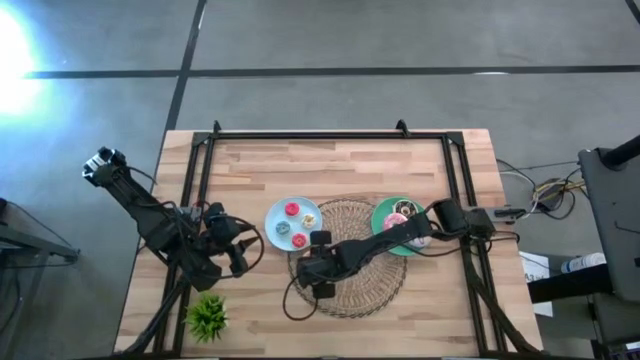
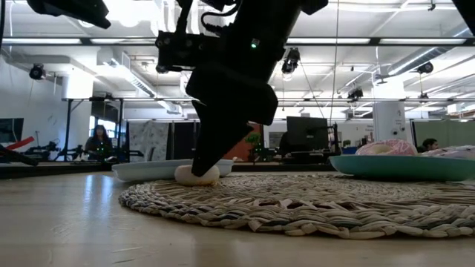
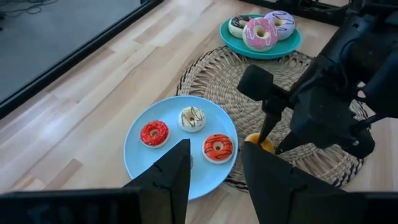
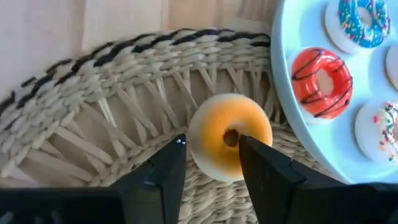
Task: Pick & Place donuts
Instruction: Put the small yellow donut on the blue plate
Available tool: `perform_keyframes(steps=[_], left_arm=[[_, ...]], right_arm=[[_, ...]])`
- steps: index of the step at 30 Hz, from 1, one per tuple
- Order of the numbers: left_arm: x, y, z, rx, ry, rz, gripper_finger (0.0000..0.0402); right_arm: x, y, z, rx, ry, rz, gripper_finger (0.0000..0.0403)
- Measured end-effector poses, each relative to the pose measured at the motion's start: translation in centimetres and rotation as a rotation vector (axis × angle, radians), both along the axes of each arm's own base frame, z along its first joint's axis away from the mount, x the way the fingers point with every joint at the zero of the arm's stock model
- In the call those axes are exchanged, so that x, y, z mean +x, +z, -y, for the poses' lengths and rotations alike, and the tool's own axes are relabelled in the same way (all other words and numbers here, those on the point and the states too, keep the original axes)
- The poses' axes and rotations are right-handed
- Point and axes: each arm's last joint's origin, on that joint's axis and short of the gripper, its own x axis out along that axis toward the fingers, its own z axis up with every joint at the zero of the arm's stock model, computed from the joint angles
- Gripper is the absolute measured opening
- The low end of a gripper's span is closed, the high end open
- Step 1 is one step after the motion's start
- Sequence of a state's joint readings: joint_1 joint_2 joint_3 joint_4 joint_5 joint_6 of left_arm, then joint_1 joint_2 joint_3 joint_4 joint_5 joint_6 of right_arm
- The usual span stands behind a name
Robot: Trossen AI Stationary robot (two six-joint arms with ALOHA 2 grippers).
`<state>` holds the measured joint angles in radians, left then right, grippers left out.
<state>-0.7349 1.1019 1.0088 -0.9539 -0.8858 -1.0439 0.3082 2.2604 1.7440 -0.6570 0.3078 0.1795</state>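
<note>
A tiny orange-frosted donut lies flat on the woven mat, just beside the light-blue plate. My right gripper stands over it, pointing down, not yet shut on it. In the high view that gripper hides the donut. Several tiny donuts, red, white and orange-red among them, lie on the light-blue plate. The pink, lilac-white and dark brown donuts lie on the green plate. My left gripper waits open, left of the blue plate. My right gripper is about to grip the orange donut by one side of its ring. One fingertip is at the hole and the other against the outer edge. The fingers come from above, pointing down. The donut lies flat on the mat's edge.
The round woven mat lies mid-table between the light-blue plate and the green plate. A small spiky green plant stands near the table's near left corner. Bare wood shows toward the far edge.
</note>
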Motion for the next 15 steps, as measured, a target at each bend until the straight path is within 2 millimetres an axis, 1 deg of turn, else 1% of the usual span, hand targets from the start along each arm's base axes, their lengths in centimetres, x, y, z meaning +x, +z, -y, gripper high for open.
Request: perform_keyframes(steps=[5,11,15], left_arm=[[0.00,0.01,-0.01,0.001,0.005,0.005,0.0119],[0.00,0.03,-0.03,0.002,0.013,0.012,0.0119],[0.00,0.03,-0.04,0.000,0.018,0.016,0.0119]], right_arm=[[-0.07,-0.22,0.00,0.022,0.007,-0.008,0.0129],[-0.01,-0.22,0.10,0.027,0.005,-0.006,0.0098],[-0.15,-0.74,0.21,0.053,0.015,-0.018,0.0081]])
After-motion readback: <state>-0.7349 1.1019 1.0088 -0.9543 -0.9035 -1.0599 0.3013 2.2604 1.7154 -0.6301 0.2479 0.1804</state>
